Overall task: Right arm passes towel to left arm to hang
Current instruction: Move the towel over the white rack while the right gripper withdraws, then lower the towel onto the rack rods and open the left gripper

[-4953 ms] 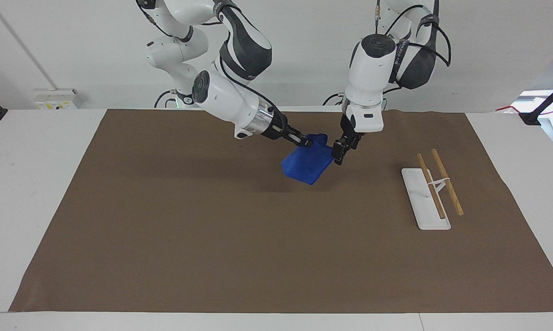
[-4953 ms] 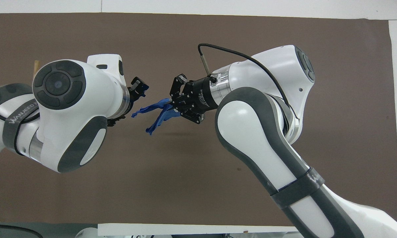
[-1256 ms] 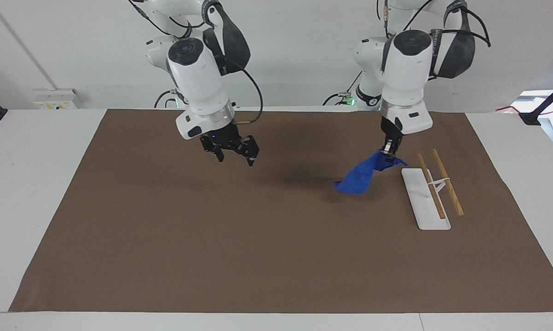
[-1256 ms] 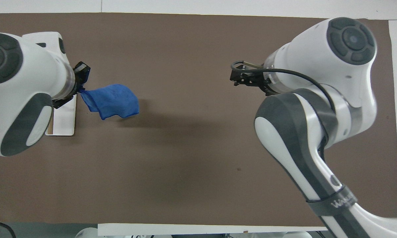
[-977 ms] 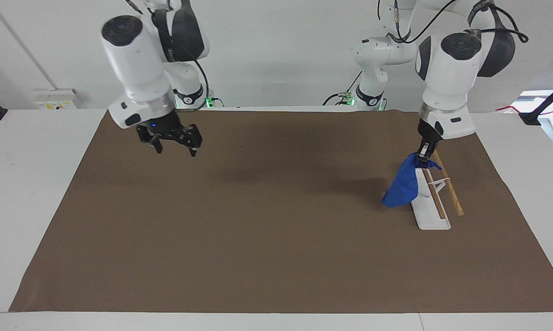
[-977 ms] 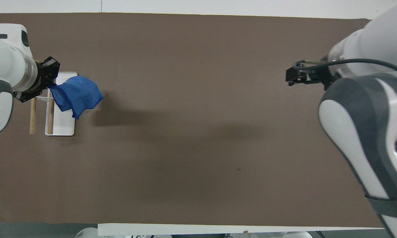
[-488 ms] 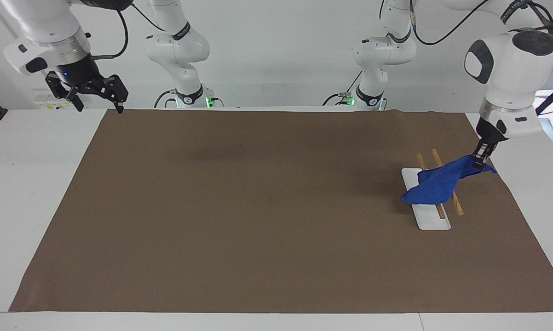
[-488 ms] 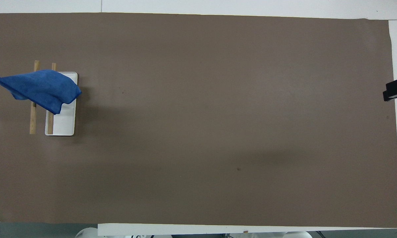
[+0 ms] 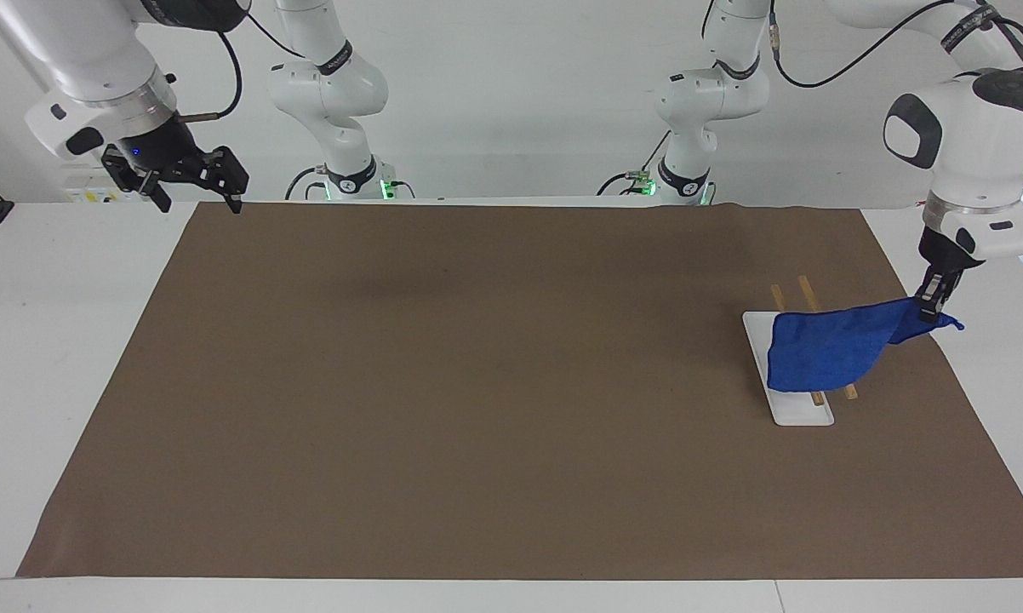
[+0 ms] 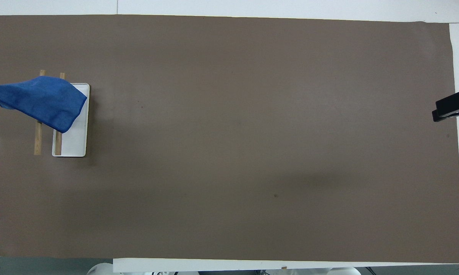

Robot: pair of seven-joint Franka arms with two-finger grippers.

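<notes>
The royal-blue towel [image 9: 826,351] lies spread over the two wooden rods [image 9: 806,290] of the rack, covering most of their length. One corner is still pinched in my left gripper [image 9: 931,306]. That gripper is shut on the corner, just past the rack toward the left arm's end of the table and well above the mat. In the overhead view the towel [image 10: 38,100] covers the rods [image 10: 37,139], and the left gripper is out of frame. My right gripper [image 9: 197,203] is open and empty, raised over the mat's edge at the right arm's end.
The rack's white base plate [image 9: 791,410] sits on the brown mat [image 9: 477,383] and also shows in the overhead view [image 10: 75,141]. One of the right gripper's fingers [image 10: 451,108] shows at the overhead view's edge. White table surrounds the mat.
My left gripper has carried the towel corner past the rack, so the towel now spreads over both rods. The right gripper has moved far away and up, and is now open.
</notes>
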